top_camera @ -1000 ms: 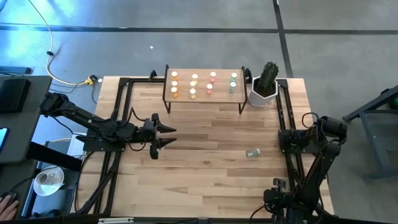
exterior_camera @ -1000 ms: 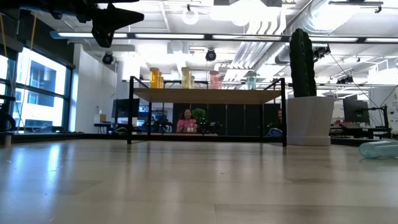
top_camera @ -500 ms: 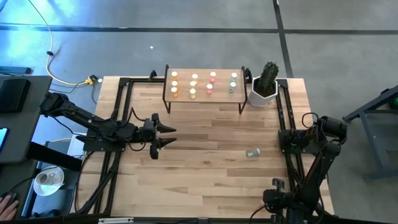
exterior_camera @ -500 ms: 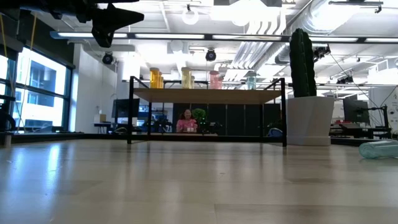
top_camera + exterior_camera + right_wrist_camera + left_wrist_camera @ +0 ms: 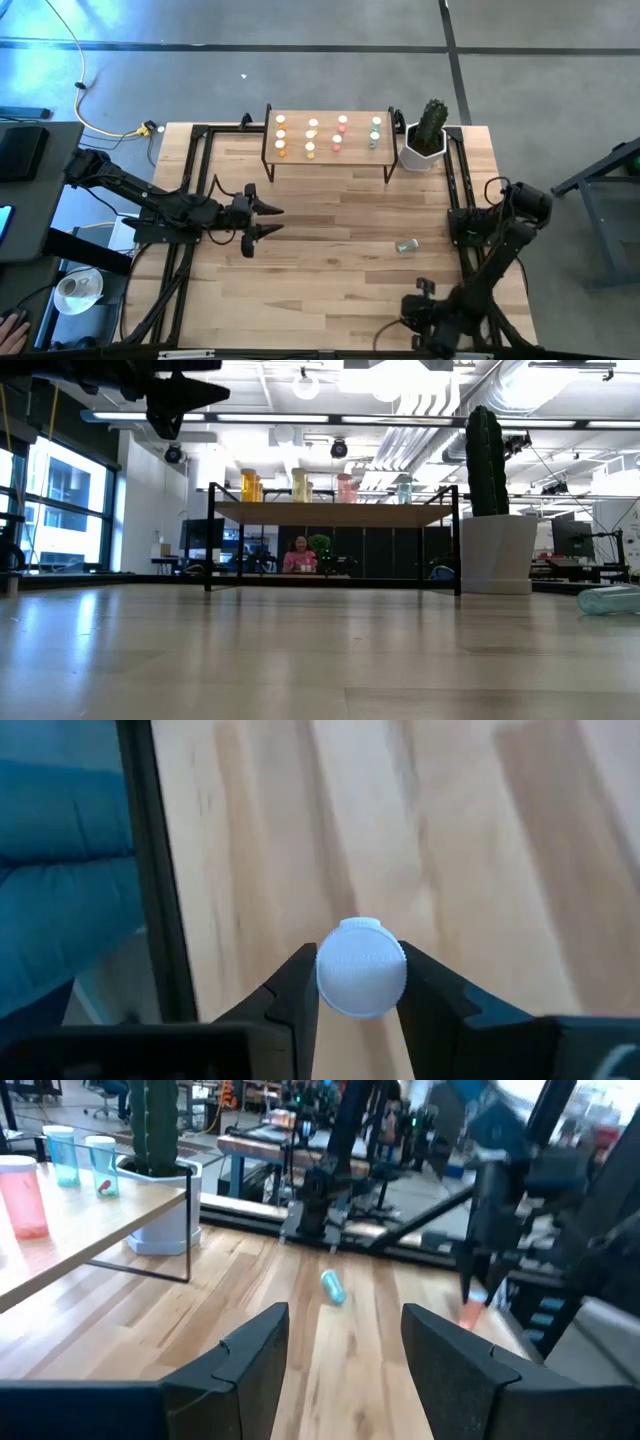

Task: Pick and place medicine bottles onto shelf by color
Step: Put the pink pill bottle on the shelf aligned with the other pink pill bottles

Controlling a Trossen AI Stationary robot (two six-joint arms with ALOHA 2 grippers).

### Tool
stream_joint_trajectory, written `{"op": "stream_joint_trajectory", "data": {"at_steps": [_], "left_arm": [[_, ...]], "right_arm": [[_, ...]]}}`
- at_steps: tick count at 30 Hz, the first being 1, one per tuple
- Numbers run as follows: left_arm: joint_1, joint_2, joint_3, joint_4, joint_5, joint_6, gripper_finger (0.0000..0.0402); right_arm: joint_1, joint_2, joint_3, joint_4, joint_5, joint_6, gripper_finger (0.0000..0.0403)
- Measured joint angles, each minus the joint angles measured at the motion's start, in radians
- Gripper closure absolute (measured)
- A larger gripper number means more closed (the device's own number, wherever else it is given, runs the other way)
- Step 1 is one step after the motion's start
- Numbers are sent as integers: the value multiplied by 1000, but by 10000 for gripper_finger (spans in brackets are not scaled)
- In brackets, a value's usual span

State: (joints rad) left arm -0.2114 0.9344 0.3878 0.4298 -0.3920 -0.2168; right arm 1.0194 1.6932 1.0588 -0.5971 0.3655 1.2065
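The shelf [image 5: 330, 150] stands at the table's far edge with several medicine bottles [image 5: 311, 137] upright on it in orange, yellow, pink and green rows. One green bottle [image 5: 405, 246] lies on its side on the tabletop right of centre. It also shows in the left wrist view [image 5: 332, 1286]. My right gripper [image 5: 415, 300] is near the table's near right edge, shut on a white-capped bottle [image 5: 360, 968] whose body is hidden behind the cap. My left gripper [image 5: 272, 220] hovers open at the left, holding nothing. My right gripper pinches the bottle's white cap [image 5: 325, 970] between its two fingers, one on each side of the rim. The fingers slant steeply down from above. The cap faces up toward the wrist, so the bottle stands upright in the hold; the cap hides its body and base.
A white pot with a cactus [image 5: 428, 140] stands just right of the shelf. Black frame rails [image 5: 190, 190] run along the table's left and right sides. Bare wood lies between the shelf and the near edge.
My right arm has swung along the near edge toward the table's left, carrying its gripper that way. The lying green bottle has stayed where it was.
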Motion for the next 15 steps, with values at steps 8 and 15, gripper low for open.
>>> {"op": "stream_joint_trajectory", "data": {"at_steps": [8,15], "left_arm": [[0,0,0,-95,-1,37,216],[0,11,0,-132,-2,44,216]], "right_arm": [[-195,-46,0,66,-9,-265,308],[-398,-99,0,125,-70,-486,308]]}}
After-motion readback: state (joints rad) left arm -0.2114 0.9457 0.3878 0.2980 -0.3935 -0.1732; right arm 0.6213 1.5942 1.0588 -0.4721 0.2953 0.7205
